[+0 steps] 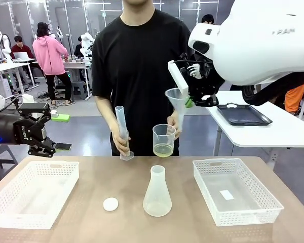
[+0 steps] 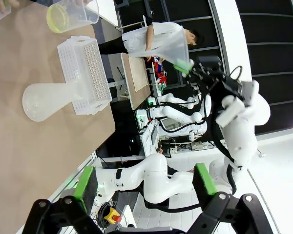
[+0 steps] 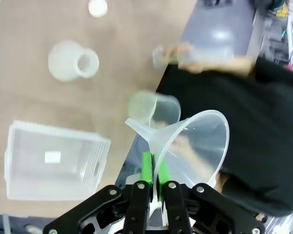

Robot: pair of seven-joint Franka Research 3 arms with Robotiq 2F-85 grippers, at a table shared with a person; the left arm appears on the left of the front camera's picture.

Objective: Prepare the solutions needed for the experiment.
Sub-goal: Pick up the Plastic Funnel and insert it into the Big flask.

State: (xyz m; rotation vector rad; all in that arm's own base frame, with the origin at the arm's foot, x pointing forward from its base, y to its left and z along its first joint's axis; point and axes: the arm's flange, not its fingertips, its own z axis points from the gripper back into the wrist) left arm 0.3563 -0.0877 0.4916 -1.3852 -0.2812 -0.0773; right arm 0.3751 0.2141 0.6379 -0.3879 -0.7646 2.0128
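Observation:
The solution (image 1: 163, 150) is a shallow pale yellow-green layer in a clear beaker (image 1: 163, 140) that the person holds above the table's far edge. Their other hand keeps a graduated cylinder (image 1: 122, 132) upright on the table. A frosted conical flask (image 1: 157, 192) stands at the table's middle; I see no liquid in it. My right gripper (image 1: 193, 103) is high above the far edge, shut on the tab of a clear funnel (image 1: 178, 99); the grip shows in the right wrist view (image 3: 153, 170) on the funnel (image 3: 195, 146). Off the table's left side, my left gripper (image 1: 42, 135) hangs open and holds nothing, its fingers (image 2: 83, 183) wide apart.
A white basket (image 1: 33, 192) sits at the left and another (image 1: 235, 190) at the right of the table. A small white round cap (image 1: 110, 204) lies left of the flask. The person stands at the far side. A side table with a dark tray (image 1: 243, 114) is behind on the right.

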